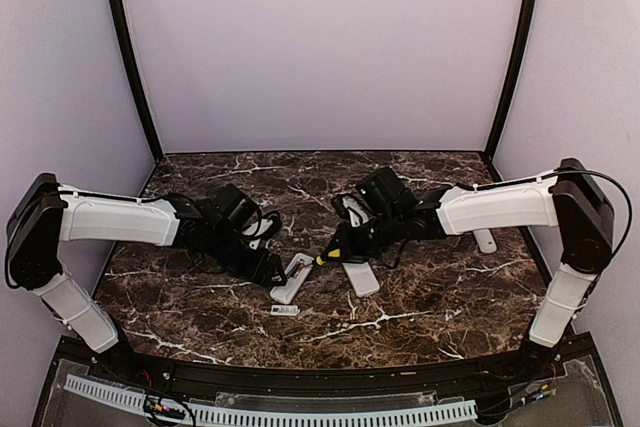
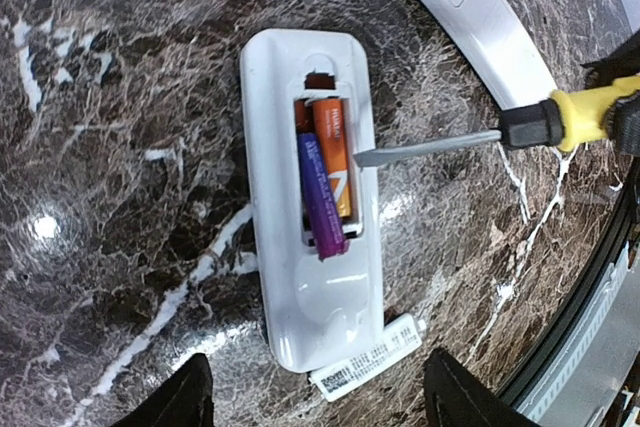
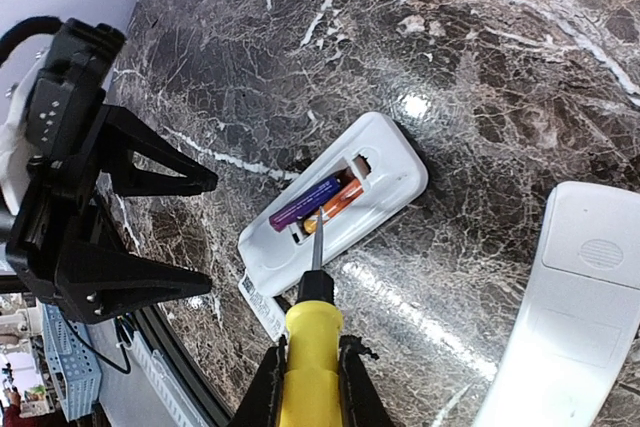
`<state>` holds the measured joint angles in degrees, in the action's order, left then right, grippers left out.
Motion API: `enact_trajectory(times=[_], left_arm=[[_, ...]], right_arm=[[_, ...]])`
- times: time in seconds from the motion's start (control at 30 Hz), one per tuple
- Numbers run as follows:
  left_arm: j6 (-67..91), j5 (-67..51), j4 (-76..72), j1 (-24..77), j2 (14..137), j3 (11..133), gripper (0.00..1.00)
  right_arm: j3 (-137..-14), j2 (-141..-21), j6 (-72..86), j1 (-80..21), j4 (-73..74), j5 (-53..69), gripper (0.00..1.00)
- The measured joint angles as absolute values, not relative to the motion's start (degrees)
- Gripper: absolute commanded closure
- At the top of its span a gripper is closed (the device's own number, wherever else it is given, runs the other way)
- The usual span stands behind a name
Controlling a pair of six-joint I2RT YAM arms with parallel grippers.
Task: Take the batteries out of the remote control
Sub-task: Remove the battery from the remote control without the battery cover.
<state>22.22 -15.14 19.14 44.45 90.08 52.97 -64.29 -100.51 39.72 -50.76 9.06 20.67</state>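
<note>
Now my left hand [image 3: 205, 232] hangs wide open and empty above the remote [image 2: 270, 197], batteries [image 2: 325, 182] in its uncovered bay directly beneath; my right hand [image 3: 312, 379] clamps the screwdriver [image 2: 560, 119], tip beside them.

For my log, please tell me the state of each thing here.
remote control: face down, compartment open
cover: off, beside the remote control
batteries: both in compartment, purple one askew
screwdriver: held, tip at the batteries
left gripper: open, holding nothing
right gripper: shut on screwdriver
</note>
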Motion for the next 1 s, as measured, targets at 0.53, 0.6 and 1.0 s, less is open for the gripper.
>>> enact_trajectory(times=[0.53, 0.6, 1.0], left_arm=[[28.1, -17.8, 11.5, 43.9, 90.1, 47.8, 0.45], [28.1, -17.8, 11.1, 43.9, 90.3, 47.8, 0.45], [27.0, -17.5, 9.9, 43.9, 92.5, 47.8, 0.51]], right_arm=[[-65.9, -101.8, 39.7, -51.7, 10.4, 19.8, 1.0], [-66.0, -102.1, 39.8, -51.7, 10.4, 19.7, 1.0], [-67.2, -103.5, 39.7, -51.7, 10.3, 19.7, 1.0]])
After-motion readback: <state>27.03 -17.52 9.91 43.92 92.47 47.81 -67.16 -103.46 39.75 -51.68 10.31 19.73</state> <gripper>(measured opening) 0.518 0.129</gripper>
